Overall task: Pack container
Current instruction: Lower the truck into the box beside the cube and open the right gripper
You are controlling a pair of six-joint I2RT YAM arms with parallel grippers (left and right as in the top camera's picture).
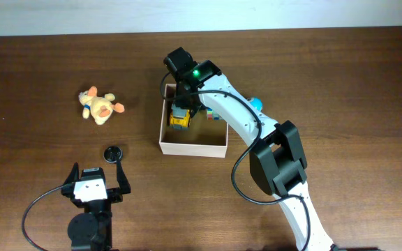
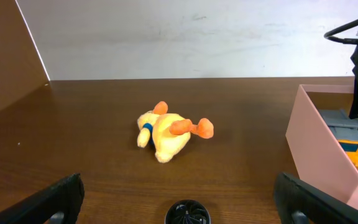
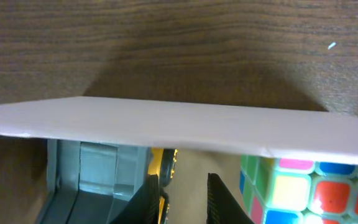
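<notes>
Right pincer (image 3: 188, 202), parted and empty, sits low inside the container (image 1: 192, 148) near the far edge of the bench (image 1: 340, 63); rising carelessly, it may snag the wall or truck (image 1: 180, 120). Left pincer (image 2: 178, 193) gapes, released.

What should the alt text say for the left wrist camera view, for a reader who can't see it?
A yellow plush toy with orange limbs lies on the wooden table, ahead of the open left end effector. A small round black object sits nearer the camera, and the container, holding a yellow toy vehicle, stands at the right.
</notes>
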